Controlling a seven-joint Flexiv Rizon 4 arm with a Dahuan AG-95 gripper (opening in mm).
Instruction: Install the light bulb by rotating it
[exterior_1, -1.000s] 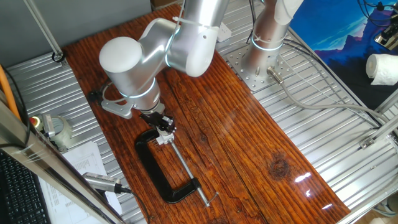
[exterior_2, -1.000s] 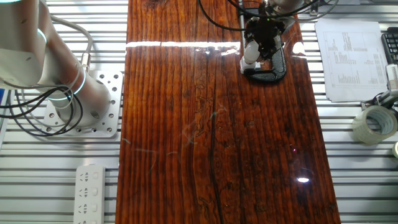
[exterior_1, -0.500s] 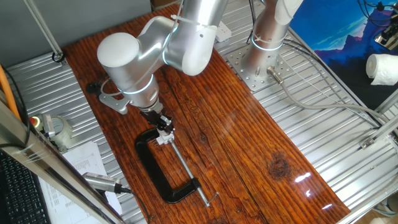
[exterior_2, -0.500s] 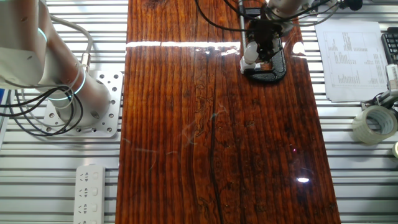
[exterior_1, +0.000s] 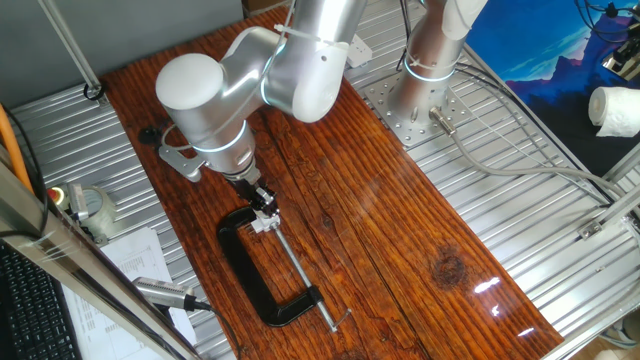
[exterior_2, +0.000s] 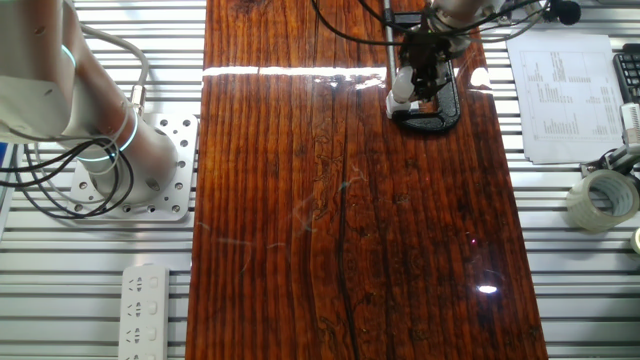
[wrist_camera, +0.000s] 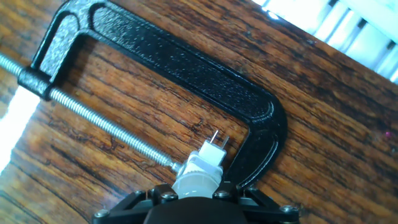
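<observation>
Seen in one fixed view, left to right: silver arm bent low over the wooden table (exterior_1: 400, 240), gripper (exterior_1: 262, 204) pointed down at the far jaw end of the black C-clamp (exterior_1: 255, 278), long threaded screw (exterior_1: 300, 272) running off to the right. In the hand view, same layout from above: clamp frame (wrist_camera: 180, 62) arching across the far side, screw (wrist_camera: 106, 124) entering from the left and ending against the small white socket block (wrist_camera: 212, 151), two metal prongs showing at its far end. Directly nearer, between fingers cropped by the lower edge, the light bulb (wrist_camera: 196, 179), pale and rounded, seated on the socket. Jaws closed narrowly about the bulb, by appearance gripping it; actual contact hidden under the gripper body. In the other fixed view, at the top, just right of centre: gripper (exterior_2: 420, 75) over white bulb and socket (exterior_2: 401, 87) inside the clamp. Judged progress: bulb placed and engaged in the socket, turning under way or nearly complete; thread depth not visible. Remaining, by estimate: final tightening turns, release, withdrawal.
</observation>
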